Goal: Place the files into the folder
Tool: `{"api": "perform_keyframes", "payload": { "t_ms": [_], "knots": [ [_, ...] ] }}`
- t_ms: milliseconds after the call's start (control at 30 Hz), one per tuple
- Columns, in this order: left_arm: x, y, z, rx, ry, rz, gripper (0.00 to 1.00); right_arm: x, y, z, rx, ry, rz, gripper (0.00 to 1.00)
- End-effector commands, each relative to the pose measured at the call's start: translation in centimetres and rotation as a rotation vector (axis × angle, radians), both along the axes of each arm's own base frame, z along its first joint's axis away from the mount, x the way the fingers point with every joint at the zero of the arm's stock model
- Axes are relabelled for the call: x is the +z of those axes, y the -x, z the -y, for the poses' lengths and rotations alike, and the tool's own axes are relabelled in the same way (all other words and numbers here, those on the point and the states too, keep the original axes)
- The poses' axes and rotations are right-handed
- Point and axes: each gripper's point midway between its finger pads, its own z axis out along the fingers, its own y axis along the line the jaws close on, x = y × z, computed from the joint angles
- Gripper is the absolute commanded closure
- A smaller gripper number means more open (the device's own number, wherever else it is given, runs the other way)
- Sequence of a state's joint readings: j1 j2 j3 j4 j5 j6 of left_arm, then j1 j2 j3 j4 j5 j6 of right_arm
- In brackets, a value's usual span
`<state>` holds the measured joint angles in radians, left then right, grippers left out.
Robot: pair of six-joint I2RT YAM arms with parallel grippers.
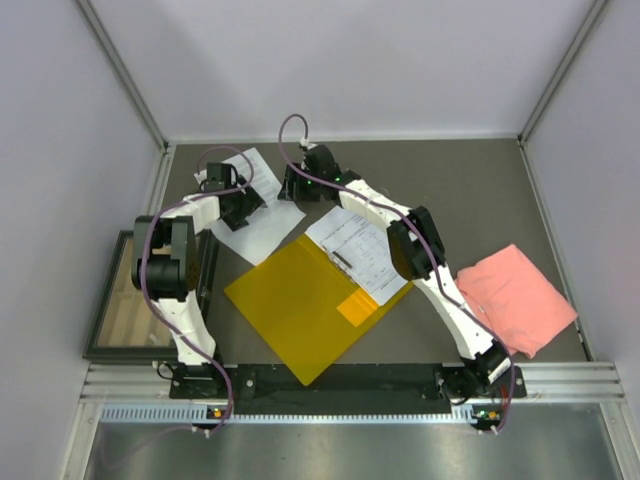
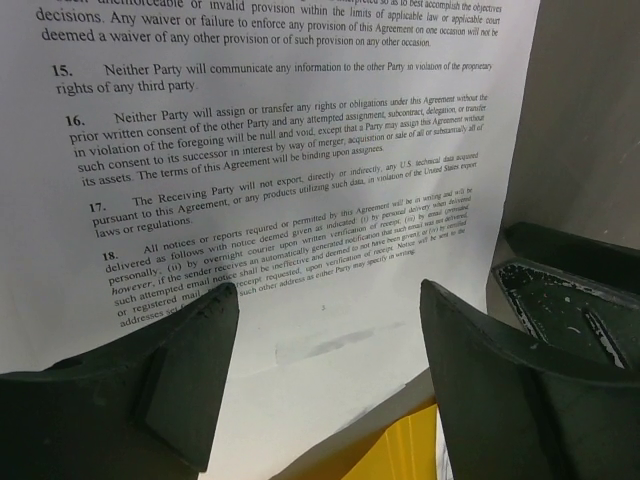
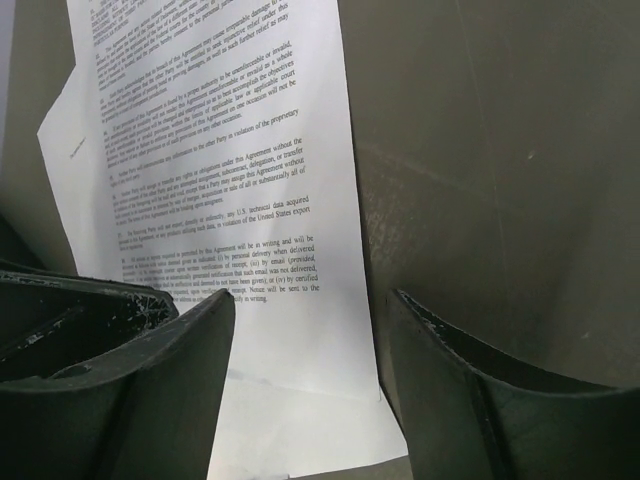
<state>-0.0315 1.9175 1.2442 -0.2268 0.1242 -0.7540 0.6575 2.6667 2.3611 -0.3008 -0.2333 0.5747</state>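
Note:
The orange-yellow folder (image 1: 300, 300) lies open in the middle of the table, with one printed white sheet (image 1: 362, 252) on its right half at the metal clip. More loose white sheets (image 1: 262, 228) lie beyond its far left corner. My left gripper (image 1: 248, 205) is open just above these sheets (image 2: 300, 180), and a folder corner (image 2: 425, 445) shows below it. My right gripper (image 1: 298, 186) is open over the same sheets' right edge (image 3: 250, 200), close beside the left gripper. Neither holds anything.
A pink cloth (image 1: 515, 298) lies at the right of the table. A dark-framed wooden tray (image 1: 120, 300) sits at the left edge. Grey walls enclose the table on three sides. The right gripper's body (image 2: 570, 310) shows in the left wrist view.

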Motion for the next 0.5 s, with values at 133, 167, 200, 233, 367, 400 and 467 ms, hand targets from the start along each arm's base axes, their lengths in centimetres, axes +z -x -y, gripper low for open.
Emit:
{"api": "perform_keyframes", "payload": {
  "t_ms": [133,167,200,233,367,400,467],
  "knots": [
    [-1.3,-0.1,0.0,0.035,0.043,0.000,0.24,-1.5,1.2,-1.5,0.016,-0.051,-0.074,0.40],
    [-1.2,-0.2,0.2,0.036,0.056,0.007,0.24,-1.4,1.2,-1.9,0.020,-0.076,-0.078,0.40],
    [-1.2,-0.1,0.2,0.037,0.060,0.007,0.24,-1.4,1.3,-2.1,0.029,-0.085,-0.079,0.40],
    [-1.1,-0.1,0.2,0.038,0.063,0.009,0.24,-1.2,1.4,-2.2,0.039,-0.094,-0.079,0.40],
    [-1.1,0.1,0.3,0.033,0.069,0.006,0.24,0.0,1.2,-2.6,0.046,-0.158,-0.082,0.40],
    [-1.1,0.2,0.3,0.032,0.068,0.005,0.24,0.7,0.9,-2.7,0.045,-0.179,-0.068,0.39],
    [-1.1,0.3,0.3,0.031,0.065,0.004,0.24,1.2,1.0,-2.9,0.046,-0.215,-0.074,0.39]
  ]
}}
